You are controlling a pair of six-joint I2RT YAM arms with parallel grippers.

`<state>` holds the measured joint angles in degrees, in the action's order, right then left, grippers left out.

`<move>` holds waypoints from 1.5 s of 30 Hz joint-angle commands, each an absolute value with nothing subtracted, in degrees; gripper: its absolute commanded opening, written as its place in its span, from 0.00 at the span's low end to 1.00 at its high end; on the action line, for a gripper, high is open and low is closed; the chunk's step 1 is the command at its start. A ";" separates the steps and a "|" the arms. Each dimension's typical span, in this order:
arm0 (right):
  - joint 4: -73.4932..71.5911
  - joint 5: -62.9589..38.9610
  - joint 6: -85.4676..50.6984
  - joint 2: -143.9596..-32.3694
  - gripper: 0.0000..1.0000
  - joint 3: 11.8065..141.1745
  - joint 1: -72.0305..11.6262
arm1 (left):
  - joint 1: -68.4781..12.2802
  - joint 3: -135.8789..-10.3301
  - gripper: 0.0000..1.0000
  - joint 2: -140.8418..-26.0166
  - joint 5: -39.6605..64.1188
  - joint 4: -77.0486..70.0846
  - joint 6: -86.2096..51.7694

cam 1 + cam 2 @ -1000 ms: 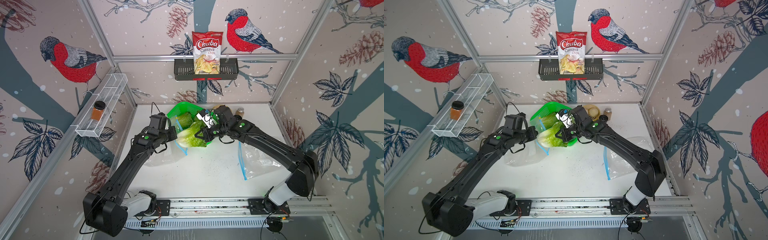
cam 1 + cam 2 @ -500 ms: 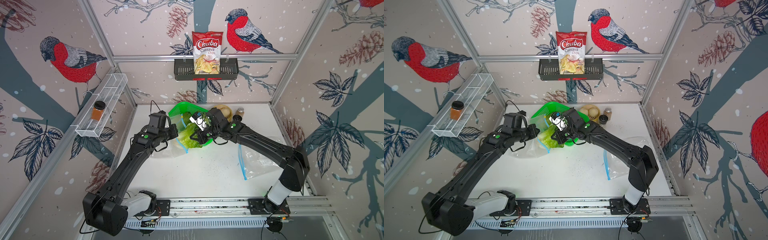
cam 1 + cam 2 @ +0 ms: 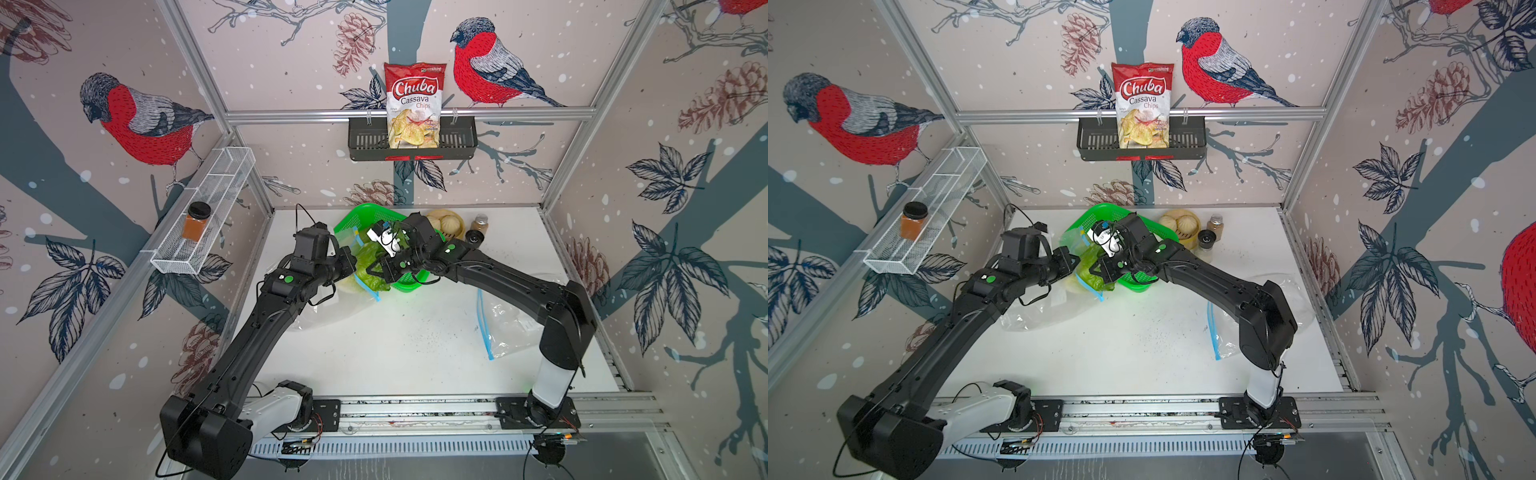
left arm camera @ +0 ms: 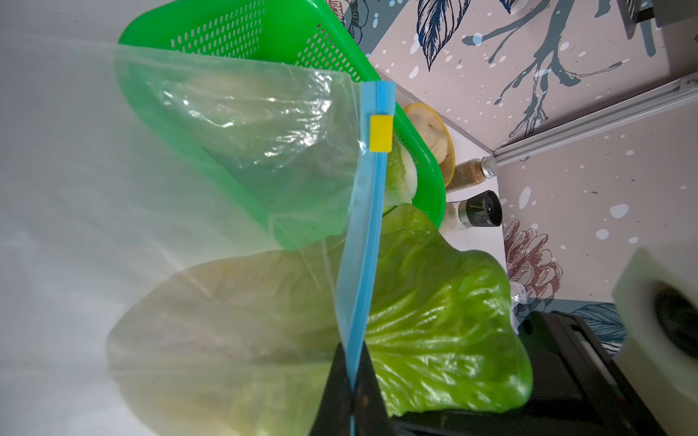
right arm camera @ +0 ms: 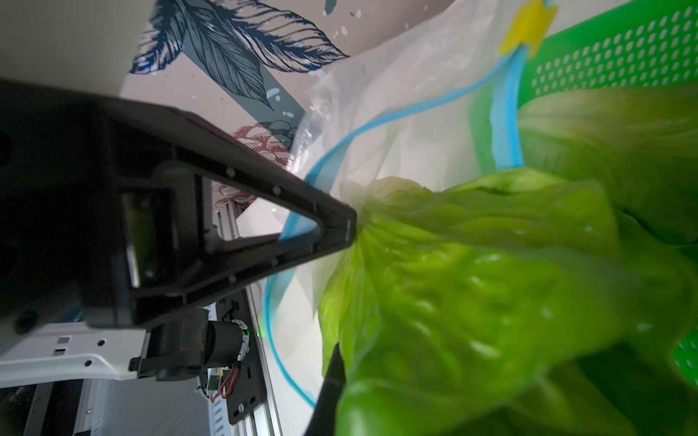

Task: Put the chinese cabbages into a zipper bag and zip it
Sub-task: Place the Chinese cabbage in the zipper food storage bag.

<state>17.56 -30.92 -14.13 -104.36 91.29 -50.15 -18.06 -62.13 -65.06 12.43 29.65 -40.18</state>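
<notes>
The crinkly light-green chinese cabbage point(image 4: 434, 321) sits half inside the clear plastic zipper bag point(image 4: 226, 158), before the green slotted basket point(image 4: 234, 34); my left gripper point(image 4: 353, 400) pinches the bag's blue rim; my right gripper point(image 3: 377, 268), blurred, seems closed on the cabbage leaves.

Stereo overhead; wrist cams close on bag point(image 4: 226, 170)

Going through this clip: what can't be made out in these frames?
- Green basket: how many heads lie inside; both top views, the right arm and zipper bag cover it.
- Chinese cabbage: its white base; left wrist view, bag film clouds it; right wrist view, blur.
- Right pincer: its fingertips; top views, too small; right wrist view, leaf hides them.
- Spice jar: its label; top views, too small.
</notes>
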 commanded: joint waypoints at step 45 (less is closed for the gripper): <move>15.72 -33.30 -15.32 -99.38 0.55 87.88 -47.83 | -17.13 -59.51 0.00 -61.57 10.90 22.53 -48.44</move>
